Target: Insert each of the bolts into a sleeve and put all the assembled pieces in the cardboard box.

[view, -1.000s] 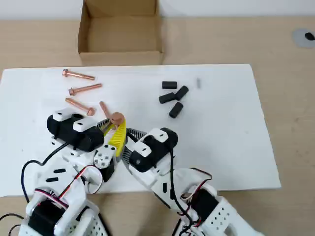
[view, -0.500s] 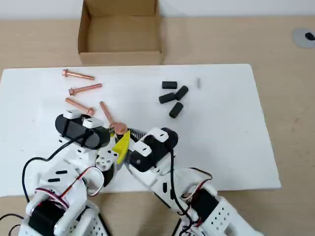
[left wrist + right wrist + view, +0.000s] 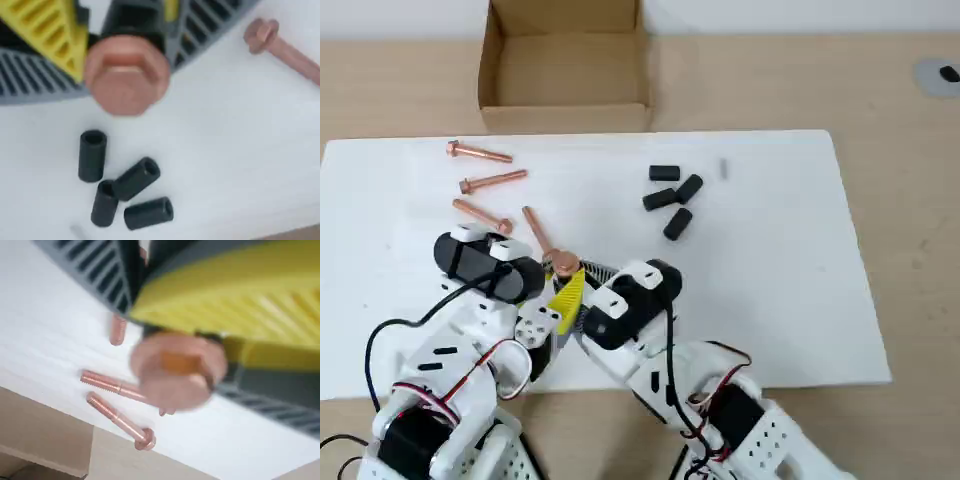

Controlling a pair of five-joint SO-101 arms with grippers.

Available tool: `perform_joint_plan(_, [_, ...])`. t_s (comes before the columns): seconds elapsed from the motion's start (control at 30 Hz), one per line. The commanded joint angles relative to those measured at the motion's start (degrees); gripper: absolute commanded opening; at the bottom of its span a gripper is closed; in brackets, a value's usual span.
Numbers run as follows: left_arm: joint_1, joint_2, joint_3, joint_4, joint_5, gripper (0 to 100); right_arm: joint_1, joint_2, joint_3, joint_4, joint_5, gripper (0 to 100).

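Where both arms' fingers (image 3: 567, 288) meet, bolt head (image 3: 563, 265) sits among them; grip unclear

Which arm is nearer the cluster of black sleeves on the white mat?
Right. In the high view the right arm lies just below-left of the sleeves; the left arm is farther left, beside the loose bolts.

Both arms are white printed shells built around black servo blocks. The left arm (image 3: 440, 350) has a looping black cable (image 3: 382, 340), red wires (image 3: 470, 375) and a round plate with screw holes (image 3: 532, 318). The right arm (image 3: 642, 372) has a black cable along its link and a perforated white base (image 3: 772, 440).
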Motion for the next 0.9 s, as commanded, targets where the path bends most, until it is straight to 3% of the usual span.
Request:
perform_joint_plan(0.0, [0.18,-0.40,-1.14,2.20,0.00,15,-0.31,-0.75,-0.40,-0.35,-0.18,0.9])
perform_joint_plan(0.3, [0.09,-0.40,-1.58,5.63,-0.09,16,-0.04,-0.66,-0.66,-1.93,0.00,0.9])
perform_joint_plan(0.53, [0.18,0.66,-8.44,6.95,0.97,16,6.81,-0.04,-3.38,-2.55,0.00,0.9])
perform_joint_plan(0.7, [0.26,5.32,-18.29,9.14,3.69,16,9.98,0.04,-4.09,-2.90,0.00,0.9])
perform_joint_plan(0.87, [-0.79,18.68,-29.80,9.14,3.69,16,13.76,5.23,-9.36,-3.08,0.97,0.9])
